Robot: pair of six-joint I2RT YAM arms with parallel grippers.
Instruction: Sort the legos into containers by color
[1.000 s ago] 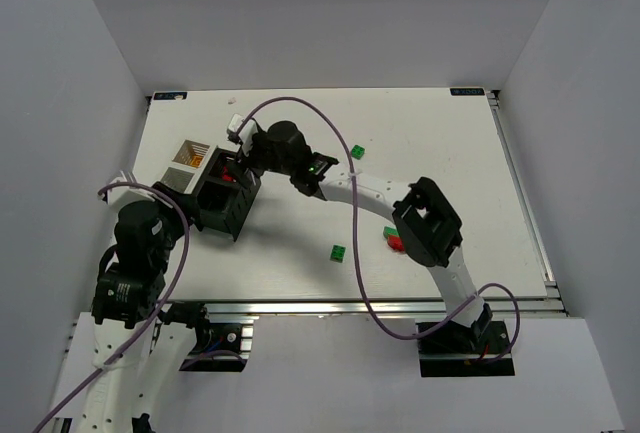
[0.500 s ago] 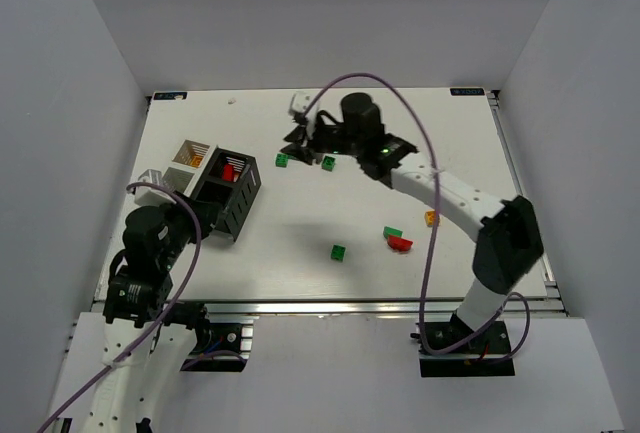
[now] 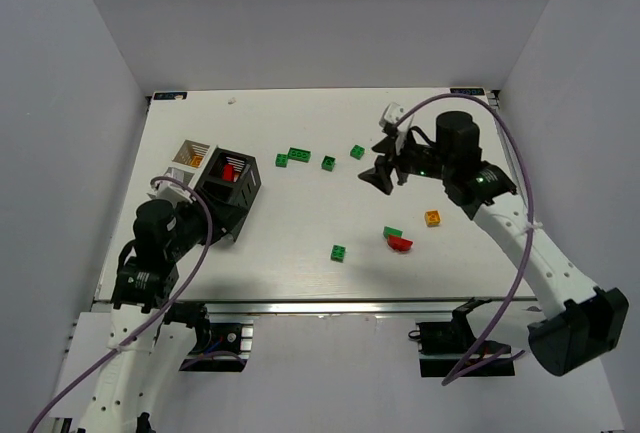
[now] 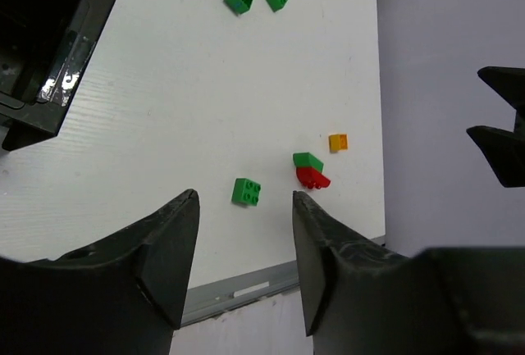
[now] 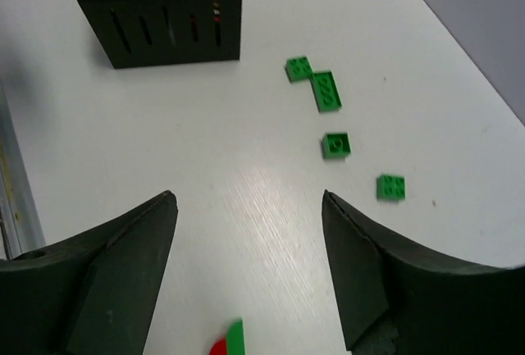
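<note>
Grey walls close round the white surface, where most bricks lie loose. My right gripper has swung away from the black bin at the frame's left, where it hung a second ago. It has crossed the middle to right of centre and stands open with nothing between the fingers. A red brick lies in that bin, so I judge red belongs there. The white bin beside it shows orange inside.

My left gripper hangs at lower left, near the black bin, its fingers parted and empty too.

Not yet sorted are four green bricks in a row across the upper middle and a single green brick lower down. Right of that are a red and green pair, touching each other, and an orange brick just right of them. The rightmost green brick lies nearest my right gripper, but I judge the orange brick the likely next pick.
</note>
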